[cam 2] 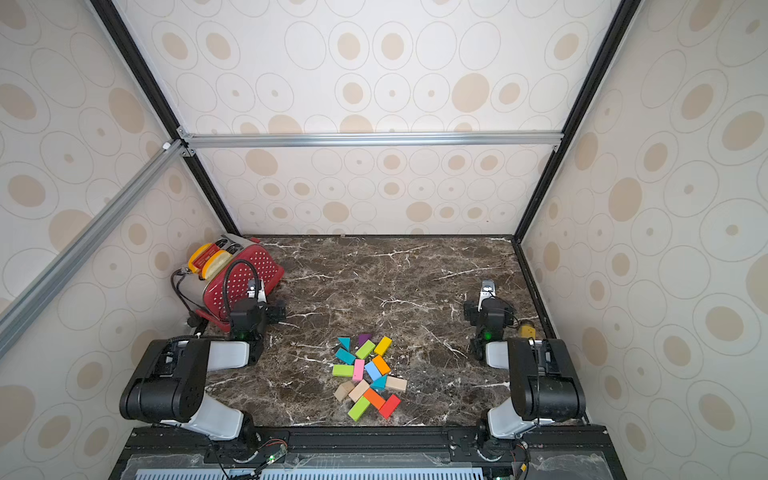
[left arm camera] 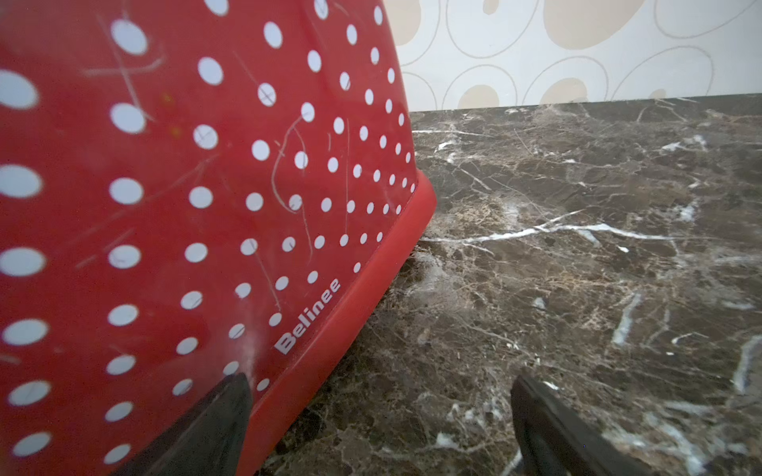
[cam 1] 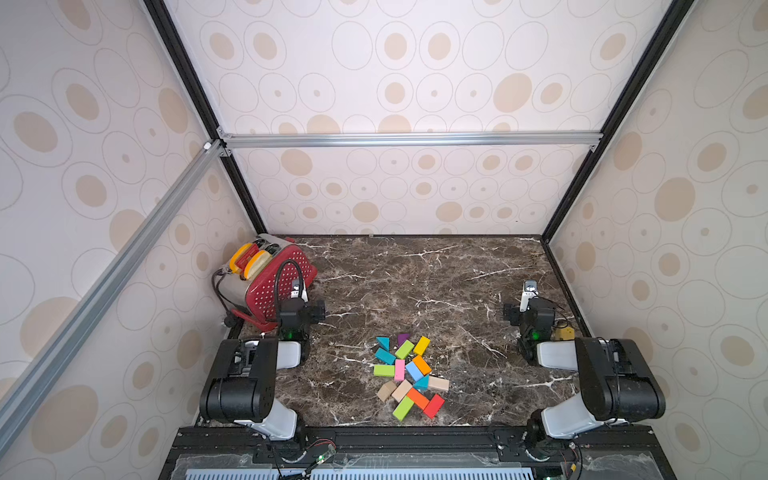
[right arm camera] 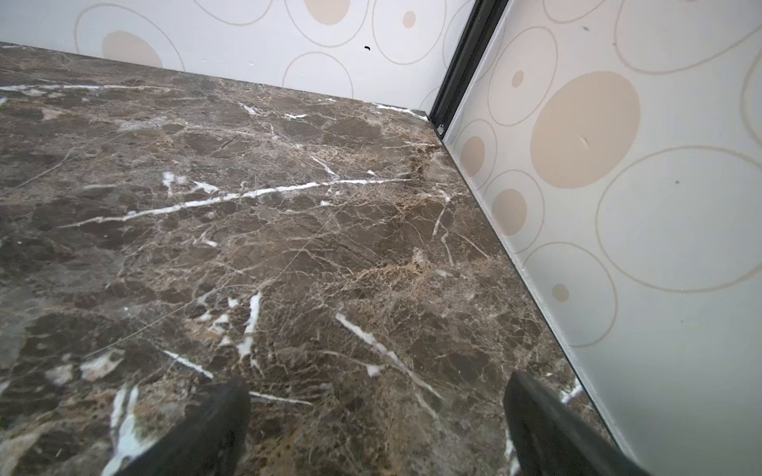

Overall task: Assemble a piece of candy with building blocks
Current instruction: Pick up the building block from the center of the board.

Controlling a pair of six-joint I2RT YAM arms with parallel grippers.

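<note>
The painted wooden building blocks [cam 1: 409,376] are heaped right of the red dotted toaster [cam 1: 276,286]; left gripper [left arm camera: 381,428] and right gripper [right arm camera: 377,428] gape empty. Neighbours could be scattered by careless picks.

My wrist views cut off each claw: only two dark tips of my left claw [left arm camera: 381,424] and right claw [right arm camera: 377,428] show. The toaster [left arm camera: 165,206] overruns its frame. In a top view, my left arm hides the toaster's [cam 1: 286,266] base.
</note>
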